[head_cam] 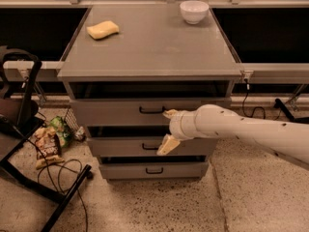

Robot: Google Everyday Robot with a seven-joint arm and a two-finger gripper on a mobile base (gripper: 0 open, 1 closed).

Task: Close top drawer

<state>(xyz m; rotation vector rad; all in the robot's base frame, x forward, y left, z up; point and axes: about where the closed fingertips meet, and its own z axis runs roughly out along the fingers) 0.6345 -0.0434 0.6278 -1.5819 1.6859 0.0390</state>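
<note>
- gripper [168, 129] in front of the drawer fronts, fingers spread wide, holding nothing
- top drawer [116, 112] partly pulled out; upper fingertip at its front, just right of handle [152, 110]
- farther back, on cabinet top [149, 47]: sponge [103, 29], bowl [194, 11]

The gripper's fingers [168, 144] splay before the part-open top drawer [111, 114].

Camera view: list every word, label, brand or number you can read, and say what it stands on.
No text can be read here.
Snack packets on the floor left of the cabinet: printed, but too blurred to read.
Top drawer, bowl, sponge: no markings visible.
Pincer, open just right of the drawer handles: no markings visible.
</note>
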